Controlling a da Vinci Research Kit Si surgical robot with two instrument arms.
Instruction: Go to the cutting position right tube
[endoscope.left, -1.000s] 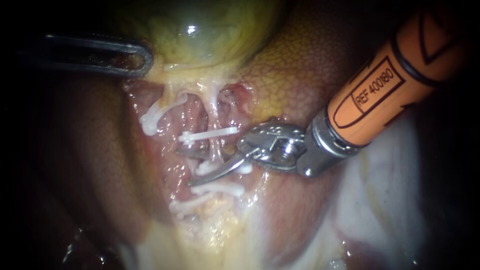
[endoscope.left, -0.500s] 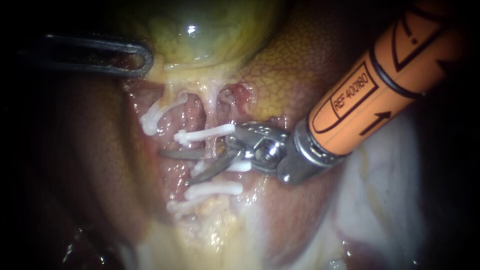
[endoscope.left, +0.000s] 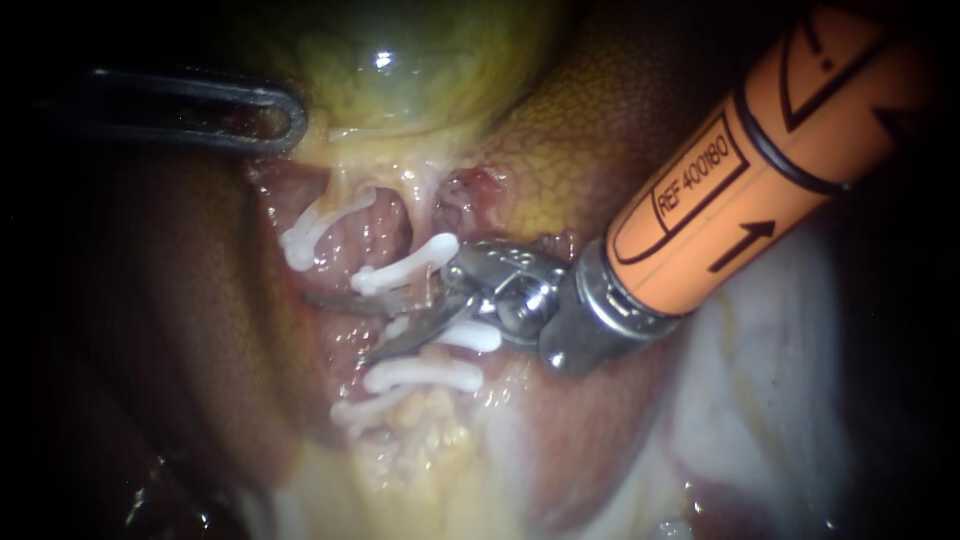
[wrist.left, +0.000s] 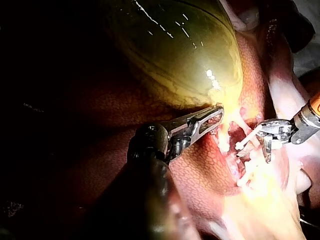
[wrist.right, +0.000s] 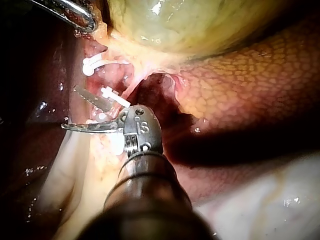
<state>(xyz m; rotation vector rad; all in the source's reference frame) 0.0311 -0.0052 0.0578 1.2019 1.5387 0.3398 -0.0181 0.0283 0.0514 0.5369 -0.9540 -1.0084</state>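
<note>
Your right tool (endoscope.left: 350, 325) has its jaws apart, straddling the right tube (endoscope.left: 428, 212) between white clips (endoscope.left: 405, 262). Your left tool (endoscope.left: 280, 118) is clamped on the gallbladder (endoscope.left: 400, 70).

Surgical bench rig with bare organ tissue, not a living room or shop. Evidence: mottled liver (endoscope.left: 600, 130), green-yellow gallbladder (endoscope.left: 400, 70), white clips (endoscope.left: 405, 262) on thin tubes. Two slender metal instruments on long shafts: left instrument (endoscope.left: 297, 120), right instrument (endoscope.left: 337, 327) with orange sleeve. Tight spot of light, dark surround, cameras close on tissue.
</note>
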